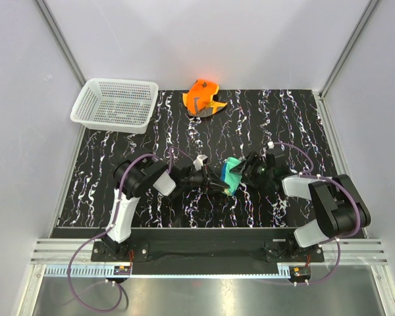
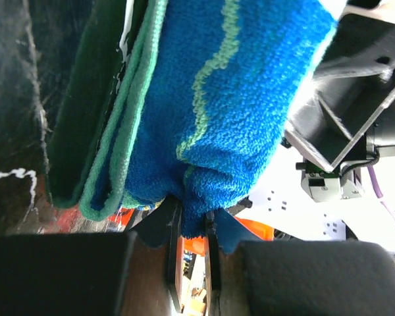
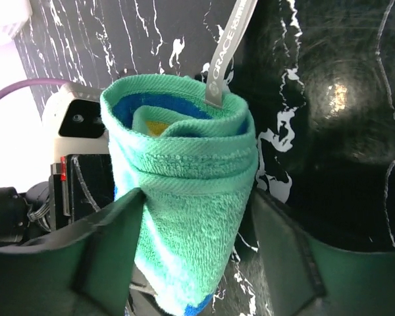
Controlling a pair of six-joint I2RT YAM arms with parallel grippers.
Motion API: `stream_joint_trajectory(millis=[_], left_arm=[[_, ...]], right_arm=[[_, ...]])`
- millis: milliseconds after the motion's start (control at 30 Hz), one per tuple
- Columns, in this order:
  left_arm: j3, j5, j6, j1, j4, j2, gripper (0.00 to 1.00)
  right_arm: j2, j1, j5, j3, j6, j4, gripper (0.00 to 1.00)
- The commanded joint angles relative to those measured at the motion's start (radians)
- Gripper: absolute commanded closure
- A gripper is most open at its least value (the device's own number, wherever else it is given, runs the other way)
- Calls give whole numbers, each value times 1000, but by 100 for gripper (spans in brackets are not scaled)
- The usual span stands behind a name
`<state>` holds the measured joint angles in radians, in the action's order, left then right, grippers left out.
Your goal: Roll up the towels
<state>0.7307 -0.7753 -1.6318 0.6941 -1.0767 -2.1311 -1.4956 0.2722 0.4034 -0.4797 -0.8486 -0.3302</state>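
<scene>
Two arms stand at the near edge of the desk [image 1: 283, 125], one toward each near corner, and both reach in toward the middle, a little nearer the near edge than the far one. There the left gripper [image 1: 214, 184] and the right gripper [image 1: 249, 172] meet at one rolled towel [image 1: 233, 175].

From the left wrist, the left gripper [image 2: 192, 227] has its jaws clenched on a small fold at the rolled towel's [image 2: 230, 99] lower edge. This side is deep blue terry with a pale green wavy line, and green-edged layers are stacked beside it.

From the right wrist, the right gripper [image 3: 191, 237] has its jaws closing on the rolled towel [image 3: 184, 184] across its width, one finger on each side. The open end of the roll faces the camera: a green outer wrap, blue inside, a spot of yellow at the core. A grey label [image 3: 227, 52] sticks out of that end.

From above, the roll's long axis runs roughly from the near edge toward the far edge. Whether it touches the desk I cannot tell.

At the middle of the far edge lies the second towel, the orange towel [image 1: 204, 97], unrolled, a crumpled heap with grey marks, wider left to right.

One white mesh basket [image 1: 115, 104] sits at the far-left corner, overhanging it
</scene>
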Motion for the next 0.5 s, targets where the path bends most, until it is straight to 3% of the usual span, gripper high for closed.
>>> stream_joint_trajectory(millis=[0,200,267,467], left_arm=[[6,-44,-43,-11,-29,-36,100],[-4,-45,-46,-15,-54,-52,100],[-7,-48,-46,-15,-68,-50,92],[-24,-53,55,-15,55,57,45]], right_arm=[[-37,22,-35,-22,2,-36,29],[-55,48,-21,-34,-3,-84,59],[-57,56,-9,-36,-10,-95,67],[24,56,9,-63,5,-47,70]])
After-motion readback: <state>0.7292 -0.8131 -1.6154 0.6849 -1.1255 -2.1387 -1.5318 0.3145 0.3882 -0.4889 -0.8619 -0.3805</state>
